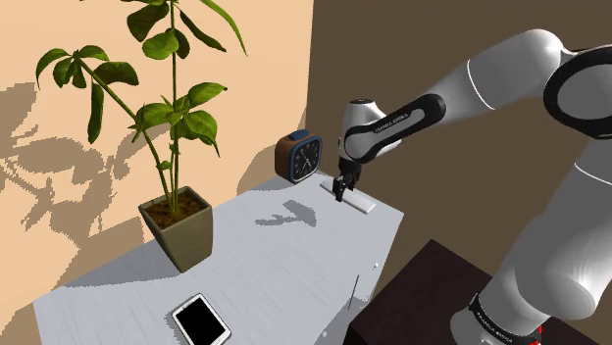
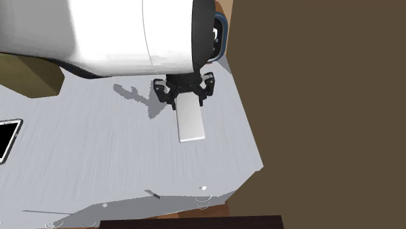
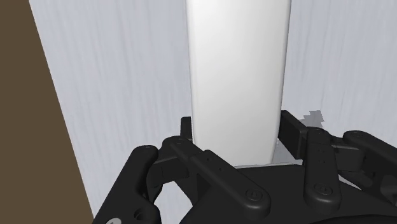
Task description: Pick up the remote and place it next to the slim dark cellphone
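Observation:
The remote (image 1: 361, 202) is a plain white slab lying on the grey table (image 1: 265, 265), close to the edge on the shoulder view's right. My black gripper (image 1: 340, 188) is shut on the remote's end nearest the clock. In the second exterior view the gripper (image 2: 184, 97) clasps the remote (image 2: 190, 120) at its far end. The wrist view has both fingers pressed against the sides of the remote (image 3: 236, 70), with the gripper (image 3: 236, 130) straddling it. The slim dark cellphone (image 1: 201, 320) lies flat at the table's opposite end, and its corner shows as the cellphone (image 2: 6, 138).
A blue-rimmed clock (image 1: 298, 157) stands just behind the remote against the wall. A potted plant (image 1: 177, 225) with tall leaves sits at the back of the table, behind the phone. The brown wall (image 2: 312, 97) runs close along the table's edge by the remote.

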{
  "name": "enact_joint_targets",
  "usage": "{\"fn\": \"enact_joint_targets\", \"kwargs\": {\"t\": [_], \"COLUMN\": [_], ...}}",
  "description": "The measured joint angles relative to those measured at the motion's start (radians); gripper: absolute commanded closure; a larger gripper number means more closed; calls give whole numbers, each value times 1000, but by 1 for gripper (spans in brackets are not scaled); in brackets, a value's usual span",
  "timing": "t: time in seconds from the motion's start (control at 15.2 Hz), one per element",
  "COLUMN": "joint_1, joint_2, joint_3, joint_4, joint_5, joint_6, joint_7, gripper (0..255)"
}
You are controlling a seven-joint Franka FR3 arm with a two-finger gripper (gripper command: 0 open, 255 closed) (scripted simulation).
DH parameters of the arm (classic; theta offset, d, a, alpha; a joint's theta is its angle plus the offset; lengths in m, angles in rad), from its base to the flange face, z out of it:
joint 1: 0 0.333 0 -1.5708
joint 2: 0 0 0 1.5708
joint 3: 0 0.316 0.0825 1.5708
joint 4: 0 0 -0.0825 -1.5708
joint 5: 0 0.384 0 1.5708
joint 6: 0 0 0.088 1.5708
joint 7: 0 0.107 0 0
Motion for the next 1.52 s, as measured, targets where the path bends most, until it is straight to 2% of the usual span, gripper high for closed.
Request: {"fn": "enact_joint_targets", "kwargs": {"t": [0.92, 1.52], "joint_1": [181, 293], "joint_2": [-110, -70], "joint_3": [185, 308], "joint_4": [-125, -68], "joint_5": [5, 6], "joint_6": [12, -5], "joint_7": [362, 596], "gripper": [255, 255]}}
